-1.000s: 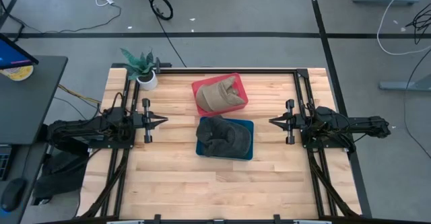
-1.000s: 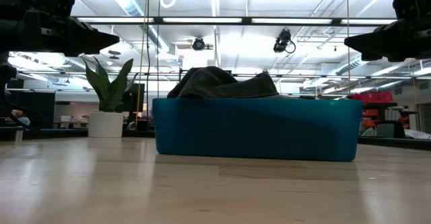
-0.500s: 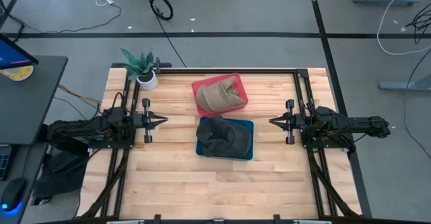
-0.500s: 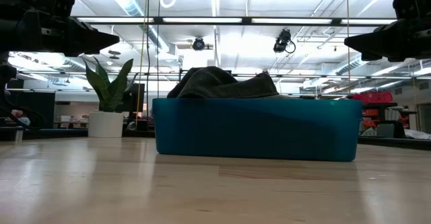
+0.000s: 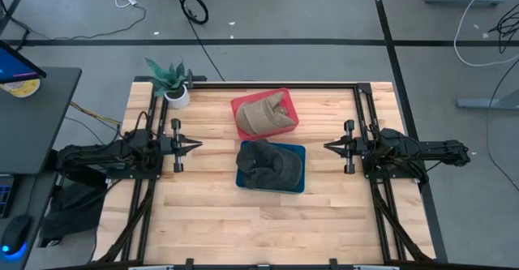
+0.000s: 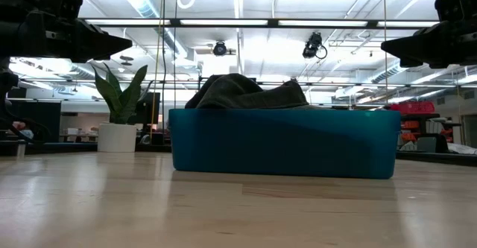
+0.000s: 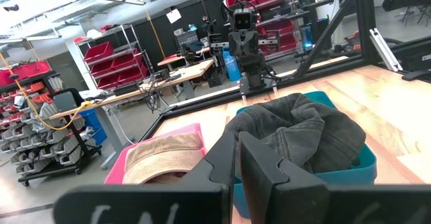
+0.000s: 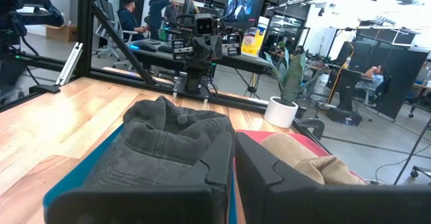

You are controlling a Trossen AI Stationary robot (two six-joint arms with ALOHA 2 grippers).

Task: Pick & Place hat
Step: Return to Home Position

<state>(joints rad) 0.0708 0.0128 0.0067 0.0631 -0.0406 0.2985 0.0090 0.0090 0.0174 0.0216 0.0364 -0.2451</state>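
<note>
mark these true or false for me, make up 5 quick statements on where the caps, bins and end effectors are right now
1. The brown cap lies in the red bin. True.
2. The blue bin is empty. False: a dark grey cap lies in it.
3. The left end effector grips a cap. False: it is shut on nothing, out at the left of the table, apart from both bins.
4. The potted plant stands near a table corner on the left arm's side. True.
5. The right end effector hangs over the red bin. False: it is shut and sits toward the table's right side, clear of the bins.
</note>
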